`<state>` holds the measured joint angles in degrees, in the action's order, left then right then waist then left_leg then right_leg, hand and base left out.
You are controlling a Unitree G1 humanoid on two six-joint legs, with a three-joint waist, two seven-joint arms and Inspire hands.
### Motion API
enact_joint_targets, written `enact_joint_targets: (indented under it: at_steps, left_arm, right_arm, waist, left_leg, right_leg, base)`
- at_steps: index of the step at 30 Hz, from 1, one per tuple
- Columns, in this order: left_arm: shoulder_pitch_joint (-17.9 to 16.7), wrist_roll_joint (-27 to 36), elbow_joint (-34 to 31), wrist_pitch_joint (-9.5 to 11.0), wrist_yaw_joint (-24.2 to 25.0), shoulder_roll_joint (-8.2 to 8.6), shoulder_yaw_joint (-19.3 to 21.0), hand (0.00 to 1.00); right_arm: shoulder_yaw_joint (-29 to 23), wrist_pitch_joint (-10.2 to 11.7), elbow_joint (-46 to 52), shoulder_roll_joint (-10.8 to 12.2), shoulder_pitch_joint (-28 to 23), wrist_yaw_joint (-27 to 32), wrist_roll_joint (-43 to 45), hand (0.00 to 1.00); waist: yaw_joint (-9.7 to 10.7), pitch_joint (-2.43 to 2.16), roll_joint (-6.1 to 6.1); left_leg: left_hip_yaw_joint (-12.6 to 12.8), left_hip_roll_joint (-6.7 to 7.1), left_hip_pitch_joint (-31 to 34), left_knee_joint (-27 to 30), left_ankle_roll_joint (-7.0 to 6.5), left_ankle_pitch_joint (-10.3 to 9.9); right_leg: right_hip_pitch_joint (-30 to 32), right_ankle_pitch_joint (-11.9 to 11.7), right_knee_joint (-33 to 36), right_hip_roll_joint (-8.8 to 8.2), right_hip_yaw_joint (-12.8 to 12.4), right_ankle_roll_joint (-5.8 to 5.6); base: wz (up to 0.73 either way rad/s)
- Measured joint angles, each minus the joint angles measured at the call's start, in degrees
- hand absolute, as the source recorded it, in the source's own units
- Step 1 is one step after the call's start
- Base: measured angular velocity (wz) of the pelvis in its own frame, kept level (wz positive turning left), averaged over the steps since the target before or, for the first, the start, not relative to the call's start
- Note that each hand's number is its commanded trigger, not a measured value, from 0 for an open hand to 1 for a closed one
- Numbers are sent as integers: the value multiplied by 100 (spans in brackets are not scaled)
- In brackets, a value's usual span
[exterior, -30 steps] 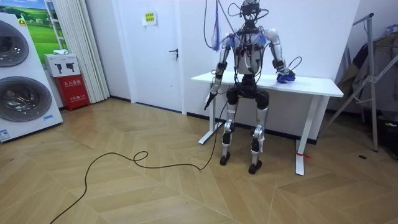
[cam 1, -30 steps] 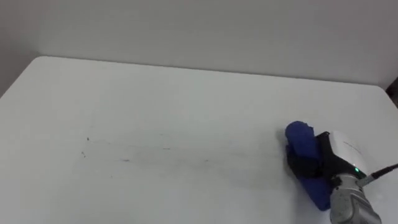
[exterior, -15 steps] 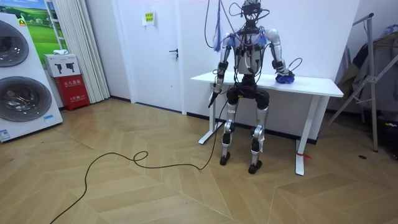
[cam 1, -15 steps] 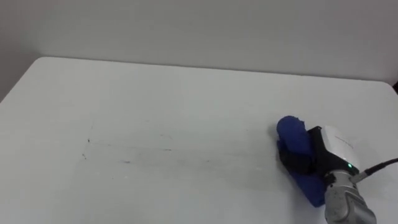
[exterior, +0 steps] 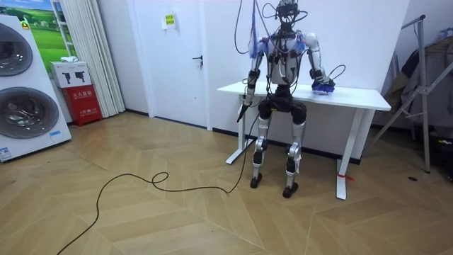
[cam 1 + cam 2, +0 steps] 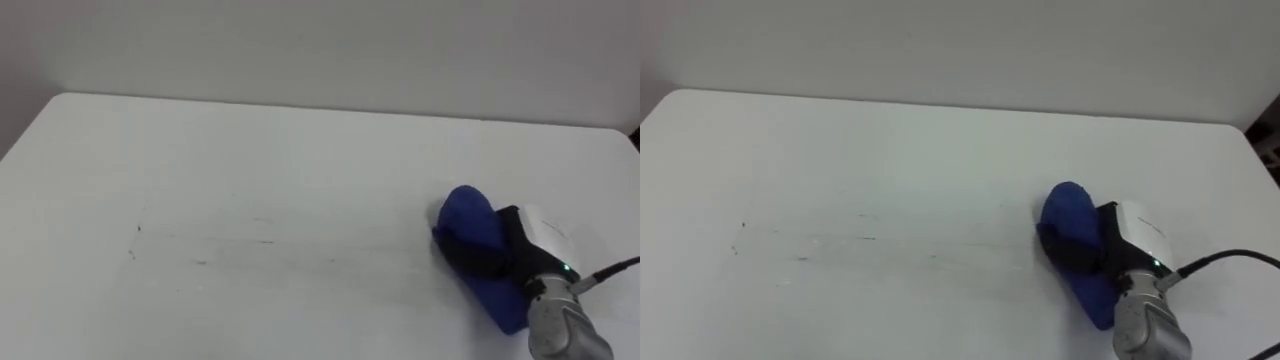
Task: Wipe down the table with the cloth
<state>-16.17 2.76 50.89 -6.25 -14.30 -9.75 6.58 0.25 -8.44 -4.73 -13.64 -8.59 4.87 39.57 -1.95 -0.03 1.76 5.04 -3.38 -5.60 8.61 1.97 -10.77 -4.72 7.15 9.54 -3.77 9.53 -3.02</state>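
Blue cloth (image 6: 470, 225) is lying bunched on the table (image 6: 250, 140) near its right edge. The right hand (image 6: 535, 245) is pressing down on it, with dark fingers (image 6: 468, 257) curling over the fabric and clamping it. Faint dark marks (image 6: 200, 260) are sitting well apart from the cloth, toward the middle and left of the tabletop, so most of the wiping is probably waiting to be done. The left hand (image 5: 243, 106) is hanging beside the table's near edge in the room view; whether it is closed I cannot tell.

Several things are threatening the next sweep. The cloth is wadded rather than spread, so a pass toward the marks may be dragging only a narrow strip and skipping streaks. If the hold is loosening, the cloth may be rolling out from under the palm and staying behind. Reaching far left from where the robot is standing may also be lifting the hand, so it may be wiping air rather than table.
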Motion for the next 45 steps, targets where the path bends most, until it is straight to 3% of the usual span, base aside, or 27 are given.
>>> enact_joint_targets:
  at_steps: [5,9,17,18,19,21,22,34,38,41,42,43,45]
  left_arm:
    - [-124,-12,33,37,151,-23,369,0]
    - [-148,-9,85,38,253,-23,613,0]
    - [33,-3,105,56,255,-21,617,0]
    - [31,-2,105,58,255,-20,615,0]
    - [28,-5,105,58,255,-20,615,0]
    - [33,-8,105,58,255,-20,615,0]
    - [32,-9,105,58,257,-20,616,0]
    - [63,-61,137,60,622,-40,614,0]
    - [98,-44,134,59,611,-30,540,0]
    - [97,14,136,50,593,-32,459,0]
    - [98,21,150,45,591,-32,406,0]
    - [100,29,163,42,591,-32,386,0]
    - [108,60,216,28,596,-31,340,0]
  right_arm:
    - [-553,41,1039,-25,-25,-117,-620,0]
    - [-1019,33,1671,-300,-28,-119,-804,0]
    - [-1066,31,1973,-309,-37,-202,-804,0]
    - [-1066,26,1973,-309,-37,-204,-804,36]
    - [-1066,24,1972,-309,-38,-205,-793,57]
    - [-1065,23,1972,-309,-42,-205,-752,91]
    - [-1063,23,1972,-309,-50,-205,-742,100]
    - [-704,-27,1919,-307,-78,-718,-842,100]
    - [-590,-158,1809,-235,-80,-902,-1392,75]
    - [-576,-187,1560,-219,-81,-947,-1705,16]
    - [-543,-220,1454,-218,-81,-957,-1724,7]
    - [-521,-238,1400,-214,-81,-968,-1721,0]
    - [-384,-305,1251,-209,-95,-1003,-1700,0]
  waist:
    - [144,4,49]
    - [172,-4,146]
    - [183,-18,165]
    - [183,-10,149]
    - [183,-1,133]
    - [181,1,122]
    - [179,2,115]
    - [119,2,86]
    - [129,14,68]
    - [139,27,51]
    - [137,35,38]
    - [137,37,34]
    - [138,47,2]
  left_leg:
    - [-1,17,6,-7,1,0]
    - [24,16,10,-11,5,-2]
    - [40,12,-5,-50,4,-2]
    - [40,12,-5,-53,5,-2]
    - [40,12,-3,-53,4,-2]
    - [40,12,2,-54,5,-3]
    - [40,12,2,-55,5,-3]
    - [47,12,-8,-75,4,-2]
    - [46,12,-6,-77,4,-2]
    - [46,12,-1,-87,4,-2]
    - [46,12,1,-90,4,-2]
    - [46,12,1,-91,5,-3]
    - [47,9,3,-87,5,-3]
  right_leg:
    - [6,78,-6,-15,-4,31]
    - [57,86,6,-9,-38,33]
    - [76,85,23,-5,-65,33]
    - [77,85,24,-5,-65,33]
    - [79,85,24,-5,-62,33]
    - [85,85,27,-5,-59,33]
    - [86,85,28,-5,-59,33]
    - [87,85,27,-5,-55,33]
    - [84,85,25,-6,-54,33]
    - [84,85,24,-6,-53,33]
    - [84,85,23,-6,-54,33]
    - [84,85,23,-5,-54,33]
    - [90,85,20,-4,-54,33]
  base:
    - [0]
    - [-4]
    - [-1]
    - [0]
    - [0]
    - [0]
    - [0]
    - [0]
    - [0]
    - [0]
    - [0]
    - [0]
    - [0]
